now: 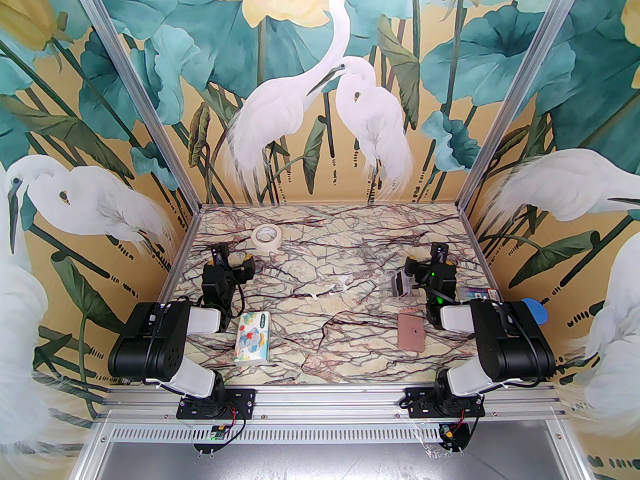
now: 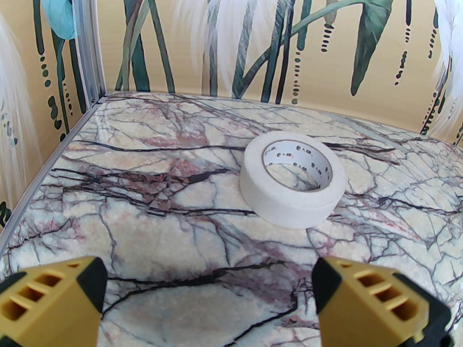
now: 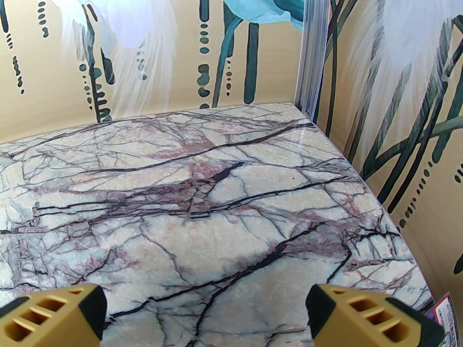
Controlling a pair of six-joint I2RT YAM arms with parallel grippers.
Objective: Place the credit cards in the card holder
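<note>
Two end effectors, both spread wide and empty. The left end effector hangs over bare surface facing the tape. The right end effector hangs over bare marble too, touching nothing. In the top view the holder lies flat at lower right and looks folded shut. It sits just beside the right arm, which I judge suits a reach from that side. The cards seem to stand on edge together in a clear box just above it; I cannot tell how many. A tissue pack lies lower left, well apart.
</note>
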